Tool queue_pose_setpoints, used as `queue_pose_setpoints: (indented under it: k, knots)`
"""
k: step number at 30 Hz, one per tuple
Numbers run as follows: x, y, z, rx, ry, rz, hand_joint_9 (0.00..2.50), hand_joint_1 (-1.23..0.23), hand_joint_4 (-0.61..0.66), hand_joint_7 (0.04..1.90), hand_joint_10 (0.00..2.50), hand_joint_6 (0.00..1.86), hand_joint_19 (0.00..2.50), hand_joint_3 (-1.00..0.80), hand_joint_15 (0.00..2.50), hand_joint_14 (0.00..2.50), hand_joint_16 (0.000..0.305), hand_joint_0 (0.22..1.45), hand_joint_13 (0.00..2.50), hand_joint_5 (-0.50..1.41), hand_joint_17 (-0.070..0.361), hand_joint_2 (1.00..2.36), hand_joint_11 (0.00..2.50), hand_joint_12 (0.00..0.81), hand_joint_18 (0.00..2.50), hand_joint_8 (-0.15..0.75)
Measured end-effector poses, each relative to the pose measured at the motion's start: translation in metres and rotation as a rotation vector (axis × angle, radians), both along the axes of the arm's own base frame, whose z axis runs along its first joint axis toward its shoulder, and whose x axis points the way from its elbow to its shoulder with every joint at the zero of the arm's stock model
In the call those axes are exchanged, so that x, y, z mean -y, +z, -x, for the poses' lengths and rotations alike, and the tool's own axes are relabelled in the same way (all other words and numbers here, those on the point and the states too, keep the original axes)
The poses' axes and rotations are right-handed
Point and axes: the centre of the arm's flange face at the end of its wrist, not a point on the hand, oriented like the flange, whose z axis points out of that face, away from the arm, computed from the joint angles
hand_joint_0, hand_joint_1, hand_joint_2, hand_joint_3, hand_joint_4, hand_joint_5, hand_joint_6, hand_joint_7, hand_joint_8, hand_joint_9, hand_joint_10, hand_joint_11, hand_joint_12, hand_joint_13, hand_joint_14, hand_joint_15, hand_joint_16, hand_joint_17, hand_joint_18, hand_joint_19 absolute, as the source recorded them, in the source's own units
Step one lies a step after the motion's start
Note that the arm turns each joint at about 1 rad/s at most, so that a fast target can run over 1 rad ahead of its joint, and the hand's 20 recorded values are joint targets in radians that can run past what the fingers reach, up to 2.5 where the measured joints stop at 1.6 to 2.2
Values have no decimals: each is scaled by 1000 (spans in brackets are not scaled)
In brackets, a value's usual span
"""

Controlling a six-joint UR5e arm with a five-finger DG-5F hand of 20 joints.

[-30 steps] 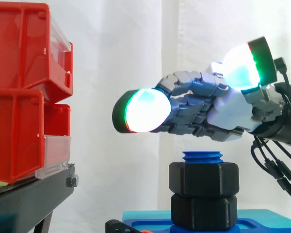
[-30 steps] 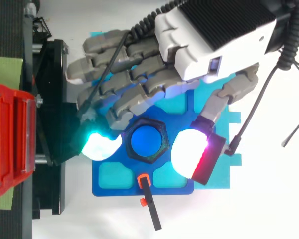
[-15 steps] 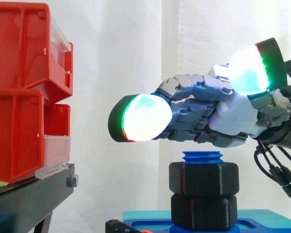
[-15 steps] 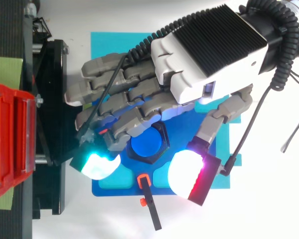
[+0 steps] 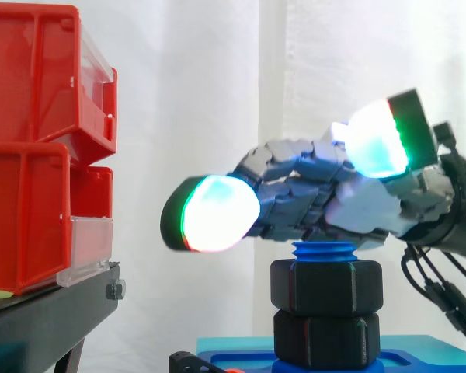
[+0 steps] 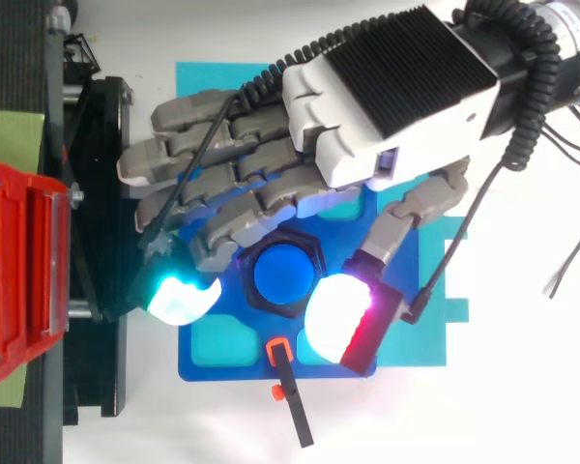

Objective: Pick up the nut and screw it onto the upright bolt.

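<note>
A white counter (image 6: 522, 406) carries a blue fixture (image 6: 217, 360) before a white curtain (image 5: 194, 93), red bins (image 5: 31, 155) at left; the hand (image 6: 387, 106) hovers over the blue bolt (image 6: 283, 275), fingers (image 6: 232, 193) spread wide, holding nothing

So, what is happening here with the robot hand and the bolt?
The robot's hand hangs low over the upright blue bolt, its fingers stretched out and holding nothing. Two black nuts are already on the bolt: the upper nut just under the bolt's top, the lower nut down by the blue base.
</note>
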Motion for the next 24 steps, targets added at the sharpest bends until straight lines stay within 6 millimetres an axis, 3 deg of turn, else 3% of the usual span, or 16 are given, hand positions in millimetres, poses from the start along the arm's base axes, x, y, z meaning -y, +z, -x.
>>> queue_pose_setpoints:
  k: [12, 24]
  knots:
    - [4, -31, 10, -16, -23, -8, 244, -155, 133, 643, 0, 501, 0, -500, 0, 0, 37, 461, 38, -197, 84, 1000, 0, 310, 0, 201]
    - [5, -31, 9, 23, -21, -15, 281, -155, 182, 897, 0, 503, 0, -500, 0, 0, 38, 459, 72, -162, 86, 1000, 0, 319, 0, 221]
